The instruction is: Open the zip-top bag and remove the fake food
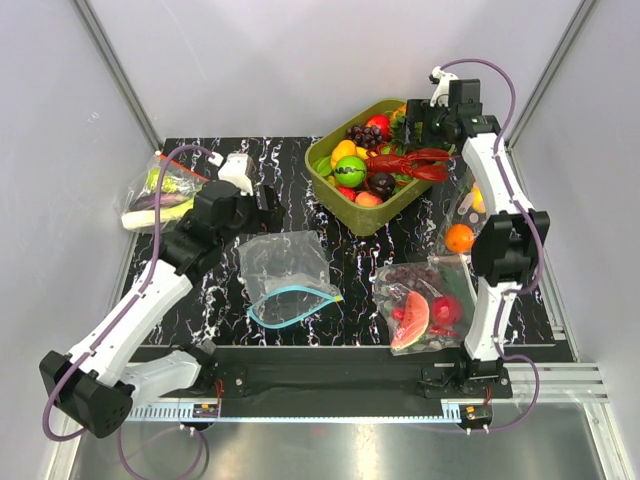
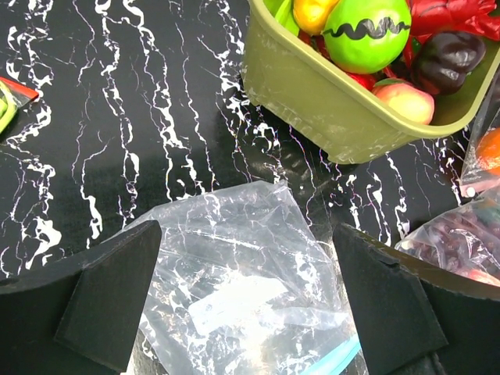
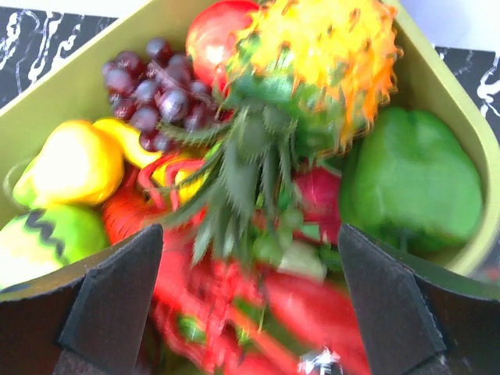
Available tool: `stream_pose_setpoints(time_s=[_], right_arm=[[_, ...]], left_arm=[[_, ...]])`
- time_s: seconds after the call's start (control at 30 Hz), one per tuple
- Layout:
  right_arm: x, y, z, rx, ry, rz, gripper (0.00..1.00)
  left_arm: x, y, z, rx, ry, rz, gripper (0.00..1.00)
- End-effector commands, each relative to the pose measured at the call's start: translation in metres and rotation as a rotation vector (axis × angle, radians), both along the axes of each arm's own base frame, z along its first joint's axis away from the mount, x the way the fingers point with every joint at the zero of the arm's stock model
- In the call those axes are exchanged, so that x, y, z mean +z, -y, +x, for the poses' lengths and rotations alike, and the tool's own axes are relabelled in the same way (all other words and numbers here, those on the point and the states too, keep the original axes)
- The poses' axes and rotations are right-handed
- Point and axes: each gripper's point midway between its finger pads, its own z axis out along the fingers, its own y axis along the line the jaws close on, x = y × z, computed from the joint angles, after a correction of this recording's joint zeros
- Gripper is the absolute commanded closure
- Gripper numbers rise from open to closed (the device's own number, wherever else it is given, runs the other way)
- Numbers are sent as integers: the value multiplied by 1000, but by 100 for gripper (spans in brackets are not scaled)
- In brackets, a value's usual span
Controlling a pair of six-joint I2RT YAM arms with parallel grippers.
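Left claw (image 2: 246,269): stood wide over the zip-top bag (image 1: 285,265), at its far edge.
Right claw (image 3: 250,262): stood wide above the pineapple (image 3: 328,55) in the bin (image 1: 365,218).
Gap: bare surface (image 1: 295,190) showed between zip-top bag and bin.

Robot arms: two; grippers: two, the left gripper (image 2: 246,266) and the right gripper (image 3: 250,266), two fingers each.

Plastic bags: four:
- one zip-top bag (image 1: 285,265) with a teal strip;
- one bag of green vegetables (image 1: 160,188);
- one bag with watermelon and grapes (image 1: 425,300);
- one bag holding an orange fruit (image 1: 460,215), partly hidden by the right arm.

Containers: one olive-green bin (image 2: 312,109).

Countable inside it:
- one red lobster (image 1: 410,163);
- one pineapple (image 3: 320,55);
- one green pepper (image 3: 410,183);
- one green ball (image 2: 366,31) with a wavy black line;
- one grape cluster (image 3: 148,94).

The remaining pieces overlap and cannot be counted.

Bagged: one watermelon slice (image 1: 412,320).
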Motion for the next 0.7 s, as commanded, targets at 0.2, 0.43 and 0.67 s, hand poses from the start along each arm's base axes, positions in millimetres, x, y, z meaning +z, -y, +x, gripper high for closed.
stream_pose_setpoints(time_s=[0.2,0.43,0.67], right_arm=[[146,7,-77,8,324,3,0],[155,3,-150,-13,387,137,0],[127,10,-198,-67,354,182,0]], left_arm=[[51,-15,6,75,118,-22,1],[70,-36,4,171,154,-9,1],[87,-54,-4,243,209,-20,1]])
